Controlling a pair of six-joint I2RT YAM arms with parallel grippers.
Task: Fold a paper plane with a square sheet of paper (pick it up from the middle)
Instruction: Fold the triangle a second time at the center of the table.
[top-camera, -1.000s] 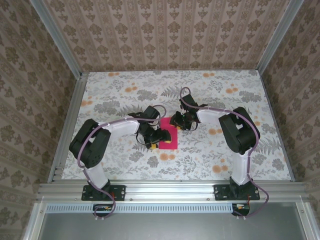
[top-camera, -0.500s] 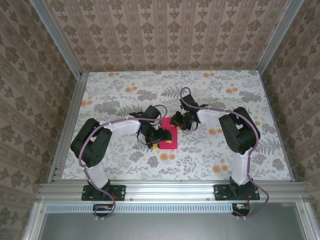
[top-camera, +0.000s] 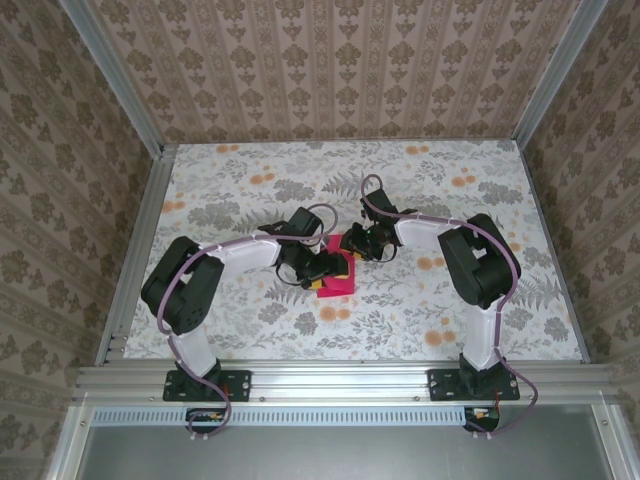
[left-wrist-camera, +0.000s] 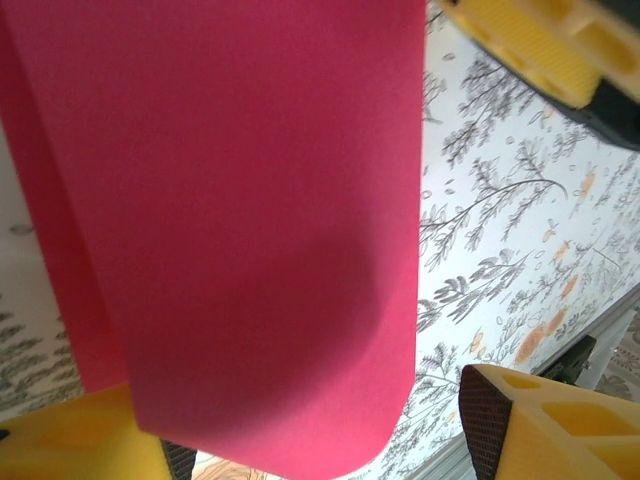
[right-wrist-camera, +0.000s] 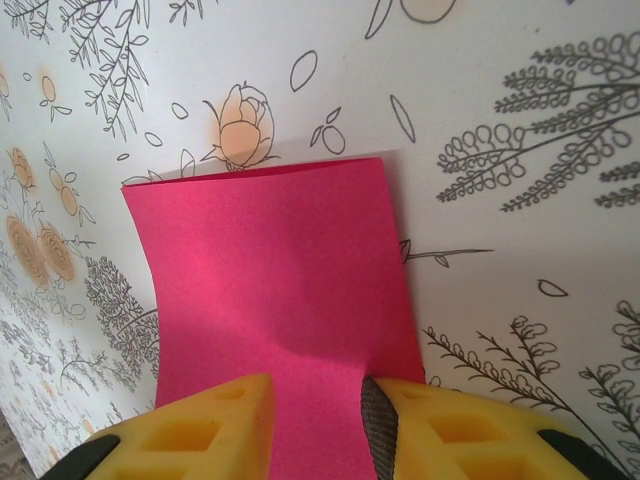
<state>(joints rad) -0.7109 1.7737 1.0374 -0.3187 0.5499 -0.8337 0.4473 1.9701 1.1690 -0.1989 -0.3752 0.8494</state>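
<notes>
The square sheet of paper (top-camera: 338, 277) is magenta-pink and lies mid-table between both grippers, its near part lifted and askew. In the left wrist view the sheet (left-wrist-camera: 230, 200) curls over in a rounded bend across the left finger (left-wrist-camera: 70, 445). My left gripper (left-wrist-camera: 310, 430) is open, and its right finger (left-wrist-camera: 540, 420) stands clear of the paper. My left gripper (top-camera: 318, 270) is at the sheet's left side. My right gripper (top-camera: 352, 245) is at the far edge. There the sheet (right-wrist-camera: 270, 260) buckles up between the jaws of my right gripper (right-wrist-camera: 315, 410), which is partly open.
A floral tablecloth (top-camera: 450, 190) covers the table. Patterned walls enclose it on three sides. An aluminium rail (top-camera: 340, 378) runs along the near edge by the arm bases. A yellow finger of the right gripper (left-wrist-camera: 540, 40) shows at the top right of the left wrist view.
The left gripper has shifted slightly right and narrowed a little. The sheet's near part has lifted and swung to the right. The right gripper has stayed where it was.
</notes>
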